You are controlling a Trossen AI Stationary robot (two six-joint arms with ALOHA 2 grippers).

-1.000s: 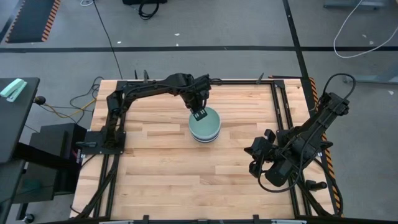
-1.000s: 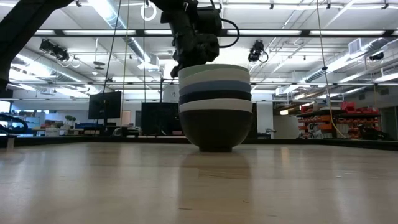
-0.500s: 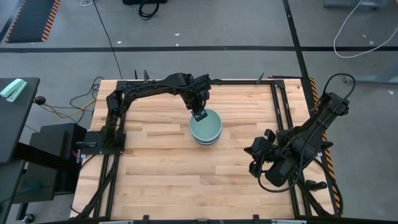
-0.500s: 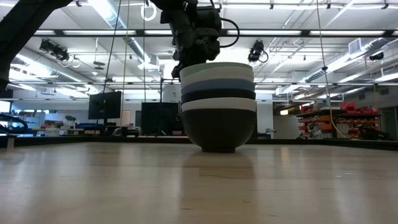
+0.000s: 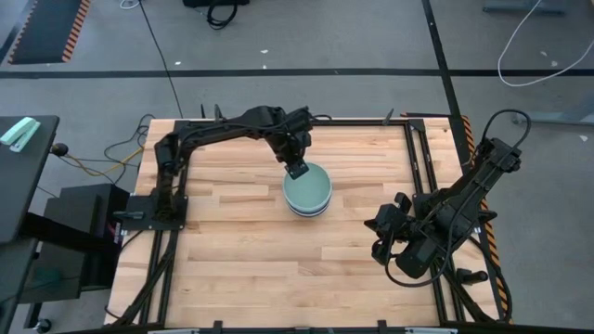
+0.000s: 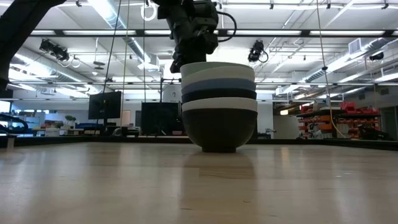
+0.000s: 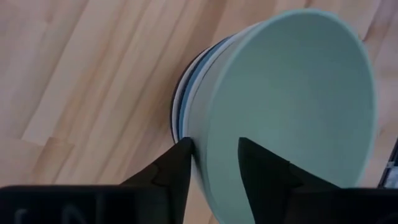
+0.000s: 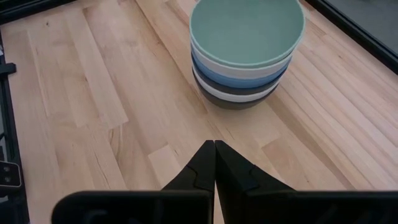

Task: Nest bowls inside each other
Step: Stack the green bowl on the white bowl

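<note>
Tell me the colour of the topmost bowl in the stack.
Pale mint green: the top bowl, clearest in the right wrist view.

Left gripper point(image 7: 214, 163): fingers parted, straddling the rim of the pale mint green bowl point(image 7: 292, 106), one inside, one outside. That bowl sits topmost in a nested stack; edges of blue, white and black bowls show beneath. The stack rests on the wooden table point(image 7: 81, 81).
</note>
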